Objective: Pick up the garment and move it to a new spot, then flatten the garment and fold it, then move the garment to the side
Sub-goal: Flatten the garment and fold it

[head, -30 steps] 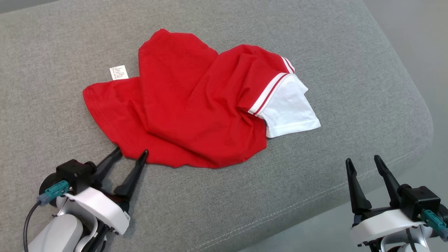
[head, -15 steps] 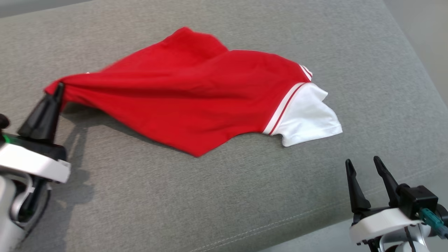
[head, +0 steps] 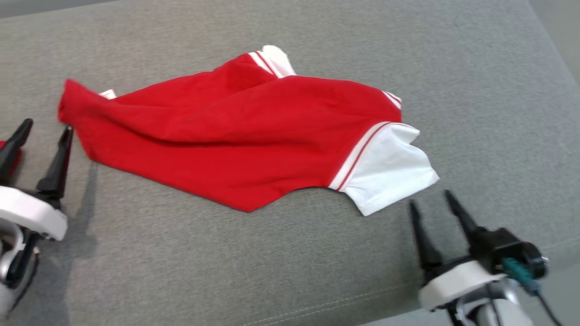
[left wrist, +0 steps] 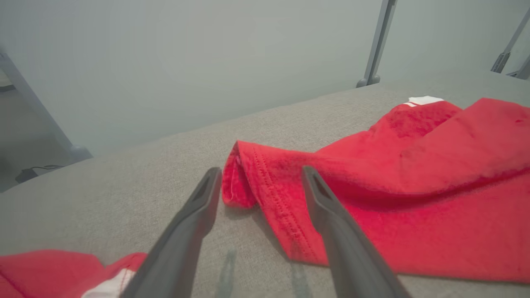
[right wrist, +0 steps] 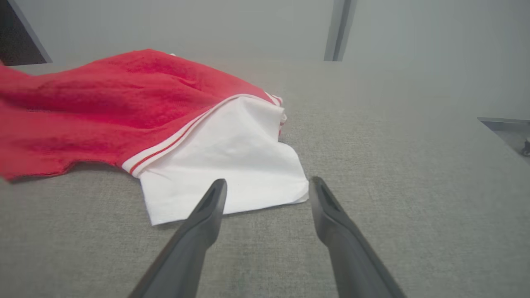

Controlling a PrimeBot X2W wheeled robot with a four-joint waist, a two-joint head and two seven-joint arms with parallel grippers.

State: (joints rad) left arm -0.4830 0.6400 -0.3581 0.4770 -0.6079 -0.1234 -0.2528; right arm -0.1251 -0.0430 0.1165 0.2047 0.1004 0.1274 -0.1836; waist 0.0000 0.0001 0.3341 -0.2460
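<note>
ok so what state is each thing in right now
garment, rumpled and unfolded, lying on the cushion, not gripped
left pincer, open, empty, at the garment's hem corner
right pincer, open, empty, just short of the white sleeve

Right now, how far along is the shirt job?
Done: the shirt was pulled out by its hem and released; it lies spread but creased. In hand: nothing, left gripper open by that hem, right gripper open by the white sleeve. Left: flattening, folding, moving aside.
</note>
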